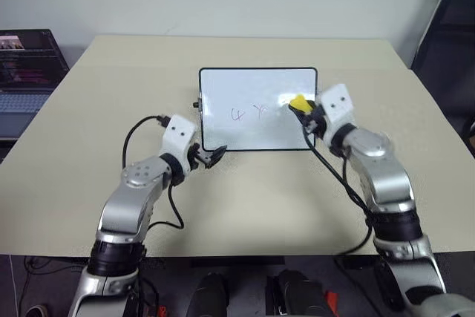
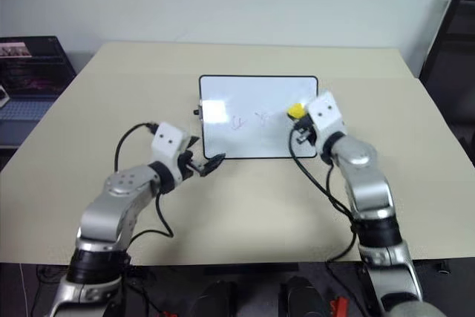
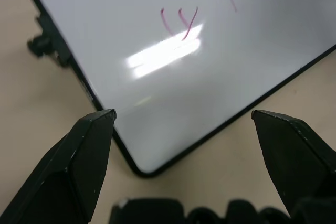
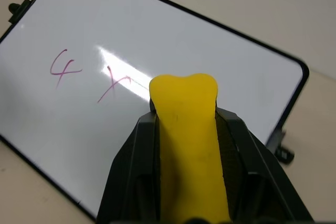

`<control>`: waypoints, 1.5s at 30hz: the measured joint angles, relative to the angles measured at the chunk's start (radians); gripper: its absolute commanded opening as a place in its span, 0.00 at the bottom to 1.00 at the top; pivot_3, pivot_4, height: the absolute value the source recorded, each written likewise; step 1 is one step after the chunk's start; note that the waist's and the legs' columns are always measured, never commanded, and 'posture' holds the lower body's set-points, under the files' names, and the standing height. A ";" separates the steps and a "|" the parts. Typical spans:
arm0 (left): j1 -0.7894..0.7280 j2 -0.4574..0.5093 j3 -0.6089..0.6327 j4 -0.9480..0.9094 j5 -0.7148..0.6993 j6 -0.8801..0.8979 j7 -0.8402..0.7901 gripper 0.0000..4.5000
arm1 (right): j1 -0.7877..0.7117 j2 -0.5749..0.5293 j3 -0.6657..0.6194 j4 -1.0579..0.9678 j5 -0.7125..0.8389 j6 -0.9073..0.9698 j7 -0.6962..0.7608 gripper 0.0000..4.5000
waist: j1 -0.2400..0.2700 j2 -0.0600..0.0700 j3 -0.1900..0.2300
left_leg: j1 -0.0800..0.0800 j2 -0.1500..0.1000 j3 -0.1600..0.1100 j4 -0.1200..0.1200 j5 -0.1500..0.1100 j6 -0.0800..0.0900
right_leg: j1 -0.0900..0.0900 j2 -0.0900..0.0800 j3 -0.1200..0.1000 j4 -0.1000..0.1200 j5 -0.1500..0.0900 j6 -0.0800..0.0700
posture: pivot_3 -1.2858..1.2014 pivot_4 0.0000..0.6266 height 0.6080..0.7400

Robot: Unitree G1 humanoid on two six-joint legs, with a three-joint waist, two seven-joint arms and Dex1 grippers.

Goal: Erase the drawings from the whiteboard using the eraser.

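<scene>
Beige bench (image 1: 245,206), whiteboard (image 1: 223,83) flat ahead of both hands. Right hand (image 1: 303,109) pinching eraser (image 4: 186,129) over board's right part; drawings (image 4: 89,74) just beyond, unwiped. Left hand (image 3: 184,119) spread by near-left corner. Next: press down, swipe across.

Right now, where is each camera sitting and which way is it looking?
Left and right eye views: on the head, looking forward and down at the table, the whiteboard and both arms.
Left wrist view: on the left wrist, facing a whiteboard corner between the open left gripper jaws.
Right wrist view: on the right wrist, facing the drawings past the right gripper clamping the eraser.
All views share the whiteboard.
</scene>
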 measured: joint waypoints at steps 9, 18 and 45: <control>0.101 -0.063 0.046 0.012 0.016 -0.207 0.090 1.00 | 0.321 0.059 -0.002 -0.175 0.061 -0.096 -0.058 0.24 | 0.007 0.000 0.000 | 0.000 0.000 0.001 0.000 0.000 0.000 | 0.001 0.000 0.000 -0.003 0.000 0.000 | 0.52 0.24 1.00; 0.100 -0.065 0.042 0.037 0.022 -0.272 0.089 1.00 | 0.443 0.060 0.037 -0.140 0.053 -0.295 -0.080 0.24 | 0.008 0.000 0.000 | 0.001 0.000 0.003 0.000 0.000 0.000 | 0.002 0.001 0.000 -0.003 0.000 0.001 | 0.52 0.24 1.00; -0.205 0.070 -0.120 0.145 0.029 -0.043 -0.110 1.00 | -0.209 0.010 0.224 0.277 -0.089 -0.251 -0.050 0.24 | 0.011 0.000 0.000 | 0.001 0.000 0.005 -0.001 0.001 -0.001 | 0.001 0.002 -0.003 -0.002 0.001 0.000 | 0.52 0.24 1.00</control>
